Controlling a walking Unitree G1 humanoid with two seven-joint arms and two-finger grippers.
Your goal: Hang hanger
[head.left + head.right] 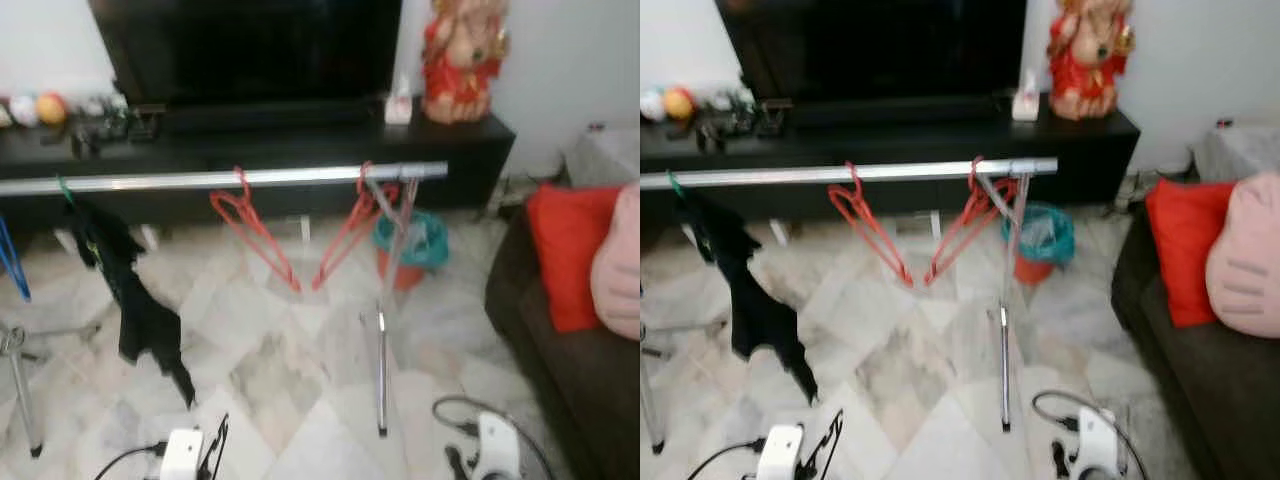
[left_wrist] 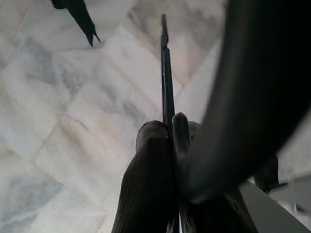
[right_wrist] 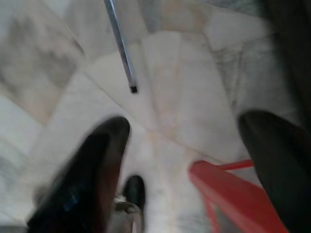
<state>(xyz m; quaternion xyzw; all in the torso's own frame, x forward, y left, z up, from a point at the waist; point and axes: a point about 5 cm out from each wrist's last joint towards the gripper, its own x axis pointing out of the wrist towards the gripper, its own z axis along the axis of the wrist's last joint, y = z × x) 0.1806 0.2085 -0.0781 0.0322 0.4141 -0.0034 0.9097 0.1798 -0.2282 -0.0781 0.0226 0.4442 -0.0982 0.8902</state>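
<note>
A silver clothes rail [image 1: 220, 179] runs across in front of the TV stand. Two red hangers [image 1: 250, 225] [image 1: 352, 225] hang on it, and a black garment [image 1: 125, 285] hangs from a green hook at its left. My left gripper [image 2: 169, 124] is high over the marble floor, shut on a thin black hanger [image 2: 166, 73] seen edge-on; it also appears at the bottom edge [image 1: 215, 448]. My right gripper [image 3: 184, 124] is open well above the floor, with a red hanger-like piece [image 3: 228, 191] between its fingers, nearer one finger [image 3: 272, 160]. I cannot tell if they touch.
The rail's silver leg stands on the floor ahead. A teal bin [image 1: 412, 243] stands behind it. A dark sofa [image 1: 560, 350] with a red cushion [image 1: 565, 250] and a pink cushion [image 1: 1245, 260] is on the right. The black TV stand [image 1: 300, 140] is behind.
</note>
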